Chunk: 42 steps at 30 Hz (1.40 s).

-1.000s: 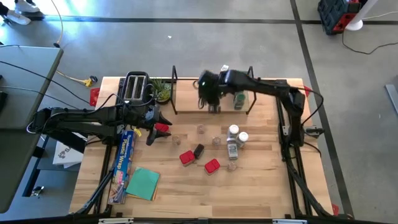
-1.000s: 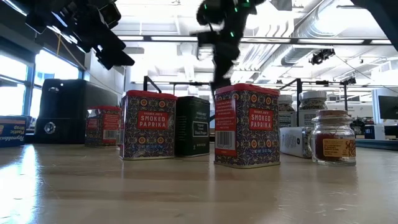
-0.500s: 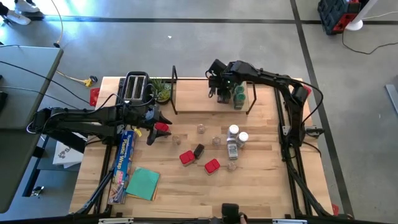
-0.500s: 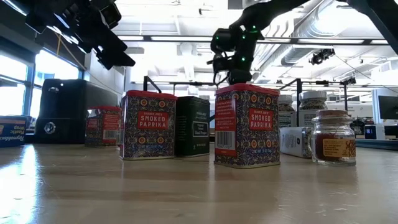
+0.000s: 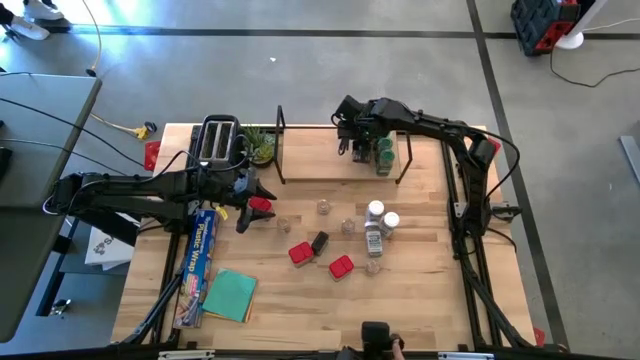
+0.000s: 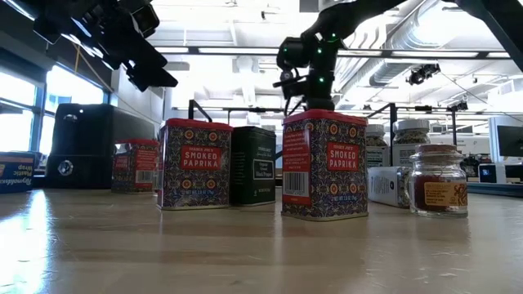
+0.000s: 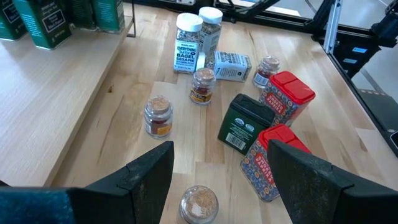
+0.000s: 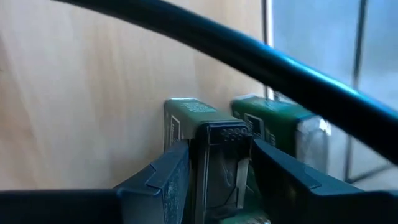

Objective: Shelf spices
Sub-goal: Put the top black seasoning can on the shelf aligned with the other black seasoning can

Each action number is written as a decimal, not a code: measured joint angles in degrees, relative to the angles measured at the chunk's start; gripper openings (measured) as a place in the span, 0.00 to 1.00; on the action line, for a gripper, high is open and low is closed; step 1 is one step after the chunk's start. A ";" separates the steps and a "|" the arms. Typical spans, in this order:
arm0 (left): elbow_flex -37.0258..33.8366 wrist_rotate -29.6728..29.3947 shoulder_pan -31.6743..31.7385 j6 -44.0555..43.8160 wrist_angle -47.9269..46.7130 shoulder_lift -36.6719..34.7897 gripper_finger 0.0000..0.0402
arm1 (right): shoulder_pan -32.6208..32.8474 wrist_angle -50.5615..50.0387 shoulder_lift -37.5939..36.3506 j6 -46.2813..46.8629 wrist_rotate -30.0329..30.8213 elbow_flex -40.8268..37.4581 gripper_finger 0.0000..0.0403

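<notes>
The right gripper [image 5: 357, 143] sits over the shelf [image 5: 310, 172], fingers [image 8: 163, 180] either side of a dark tin [image 8: 221, 163] standing on the board, whether gripping I cannot tell; green tins [image 5: 384, 157] stand just beside; the left gripper [image 5: 243, 203] hangs spread wide near loose spices [image 7: 200, 85] on the table [image 5: 300, 300].
</notes>
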 joint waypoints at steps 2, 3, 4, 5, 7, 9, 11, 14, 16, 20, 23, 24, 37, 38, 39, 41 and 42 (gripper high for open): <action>0.00 -0.02 0.00 -0.02 0.00 -0.01 0.63 | 0.00 -0.31 0.00 -0.89 1.81 0.00 0.41; 0.00 -0.02 0.00 -0.02 0.00 0.00 0.63 | 0.00 -0.37 0.00 -1.47 2.37 0.00 0.41; 0.00 -0.02 0.01 -0.02 0.01 0.00 0.63 | 0.00 -0.36 0.00 -2.20 2.68 0.00 0.41; 0.00 -0.03 -0.01 -0.02 0.00 -0.01 0.63 | 0.02 -0.36 0.00 -2.96 2.84 0.00 0.41; 0.00 -0.07 0.01 -0.02 0.02 0.01 0.63 | 0.09 -0.34 0.00 -4.34 2.90 0.00 0.41; 0.00 -0.08 0.00 -0.02 0.02 0.00 0.63 | 0.32 -0.35 0.00 -5.96 3.06 0.00 0.41; 0.00 -0.09 0.00 -0.02 0.02 -0.01 0.63 | 0.78 -0.18 0.00 -7.65 3.83 0.00 0.41; 0.00 -0.09 0.00 -0.02 0.02 0.01 0.63 | 1.63 0.10 0.00 -10.79 5.35 0.00 0.41; 0.00 -0.09 0.00 -0.02 0.02 -0.01 0.63 | 2.21 0.18 0.00 -13.12 6.54 0.00 0.41; 0.00 -0.07 0.01 -0.02 0.02 -0.01 0.63 | 3.18 0.55 -0.01 -12.80 8.24 0.02 0.42; 0.00 -0.05 -0.01 -0.03 0.01 -0.01 0.63 | 3.43 -0.02 -0.36 -9.50 7.68 0.04 0.42; 0.00 -0.04 -0.01 -0.04 0.02 0.00 0.63 | 3.43 -0.75 -0.48 -8.47 7.42 0.26 0.42; 0.00 0.02 -0.01 -0.17 1.75 0.01 0.63 | -2.08 -4.65 -0.57 2.17 -3.63 1.31 0.38; 0.00 0.02 -0.01 -0.17 1.75 -0.01 0.63 | -2.46 -4.62 -0.57 2.27 -4.31 1.31 0.36; 0.00 0.02 -0.01 -0.17 1.75 -0.01 0.63 | -2.77 -4.47 -0.56 2.32 -4.78 1.31 0.35; 0.00 0.02 -0.01 -0.17 1.75 0.01 0.63 | -3.17 -4.42 -0.46 2.30 -5.68 1.33 0.33; 0.00 0.02 -0.01 -0.17 1.73 -0.01 0.63 | -3.27 -4.11 -0.44 2.11 -5.96 1.27 0.32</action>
